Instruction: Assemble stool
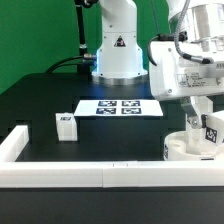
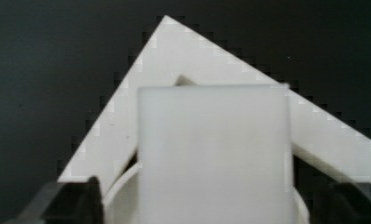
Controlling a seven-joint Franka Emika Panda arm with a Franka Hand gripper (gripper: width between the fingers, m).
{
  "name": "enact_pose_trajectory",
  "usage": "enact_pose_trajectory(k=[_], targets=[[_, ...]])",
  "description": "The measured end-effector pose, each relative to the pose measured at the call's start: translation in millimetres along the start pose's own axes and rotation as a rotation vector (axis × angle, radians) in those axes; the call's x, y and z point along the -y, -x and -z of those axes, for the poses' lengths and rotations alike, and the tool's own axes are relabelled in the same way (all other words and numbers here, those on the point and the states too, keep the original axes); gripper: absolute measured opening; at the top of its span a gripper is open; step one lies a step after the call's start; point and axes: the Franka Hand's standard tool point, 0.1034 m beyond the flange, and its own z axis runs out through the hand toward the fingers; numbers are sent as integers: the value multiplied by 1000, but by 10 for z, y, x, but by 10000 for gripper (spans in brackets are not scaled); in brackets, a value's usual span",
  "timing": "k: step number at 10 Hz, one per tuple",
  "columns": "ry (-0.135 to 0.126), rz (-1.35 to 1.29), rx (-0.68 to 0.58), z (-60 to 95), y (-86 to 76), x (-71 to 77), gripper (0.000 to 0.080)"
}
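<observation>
Item 1: gripper [image 1: 193,120]. I am seeing it spread, its fingers [image 2: 66,200] standing clear on either side of an upright leg [image 2: 212,140].
Item 2: seat [image 1: 180,151], lying at the exterior view's right, under the gripper, beside the near border rail [image 1: 60,178].
Item 3: loose leg [image 1: 66,124], standing at the exterior view's left.

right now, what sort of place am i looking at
Most likely a robotics lab test bench: a black table fenced with white border rails, a marker board of printed tags lying flat on it, and a robot arm's base mounted behind, against a green backdrop.
</observation>
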Motion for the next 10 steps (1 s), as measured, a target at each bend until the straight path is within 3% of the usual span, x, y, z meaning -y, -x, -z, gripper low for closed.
enact_pose_trajectory(k=[2, 5, 10], targets=[[10, 8, 16, 65, 94, -103, 645], [-2, 44, 75, 377, 341, -70, 649], [-2, 45, 64, 324, 292, -72, 649]])
